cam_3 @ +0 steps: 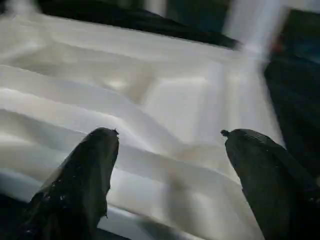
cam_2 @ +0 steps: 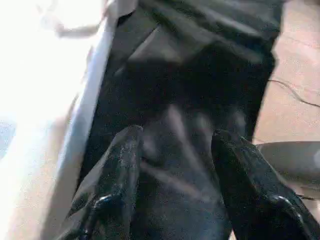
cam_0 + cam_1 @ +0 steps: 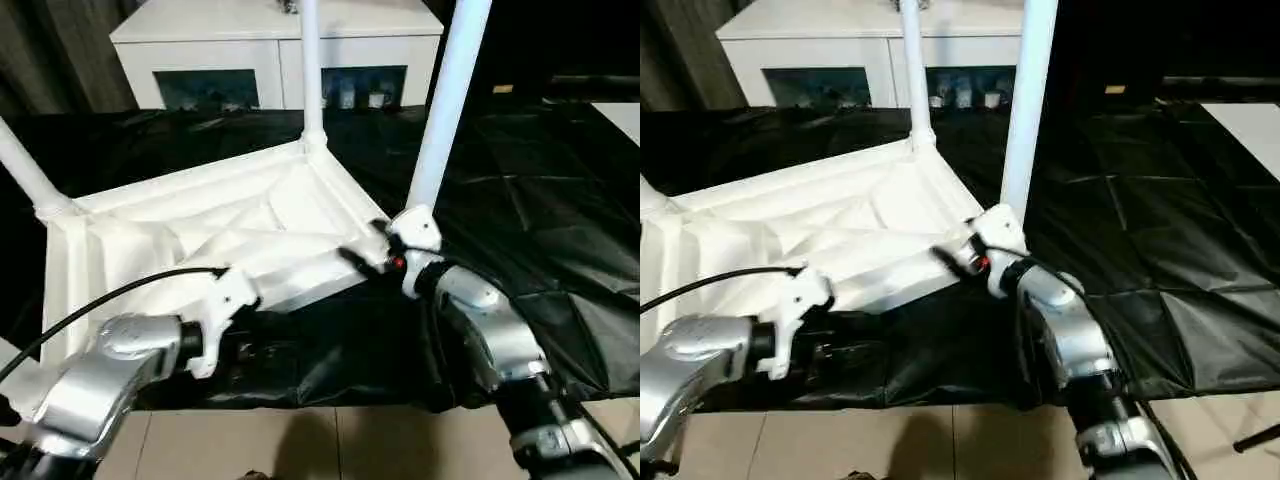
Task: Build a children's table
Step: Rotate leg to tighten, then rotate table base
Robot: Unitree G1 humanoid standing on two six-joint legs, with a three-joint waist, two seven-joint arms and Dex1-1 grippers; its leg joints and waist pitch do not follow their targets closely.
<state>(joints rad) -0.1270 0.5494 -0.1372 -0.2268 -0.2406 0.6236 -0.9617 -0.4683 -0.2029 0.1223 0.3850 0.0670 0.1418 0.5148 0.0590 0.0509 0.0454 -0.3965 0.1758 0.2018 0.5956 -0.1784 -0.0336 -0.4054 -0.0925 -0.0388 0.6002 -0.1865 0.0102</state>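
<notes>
- Right gripper: fingers spread wide apart, nothing between them; it hangs over the near edge of the table's ribbed underside, close to the corner that bears the near-right leg.
- Left gripper: two black fingers parted, holding nothing; it points down at the black sheet, just off the table's near edge.
- Table: white plastic, lying upside down on the sheet, ribbed underside facing up, turned at an angle.
- Legs: three seen standing up from corners. Near-right leg rises beside the right wrist; far leg stands at the back corner; left leg slants up at the left corner.
- Sheet: black, creased, covering the work surface under and around the table.
- Cabinet: white with glass doors, standing behind the sheet.
- Floor: pale tiles, along the near side of the sheet.
- Cable: black, running along the left forearm to its wrist.
</notes>
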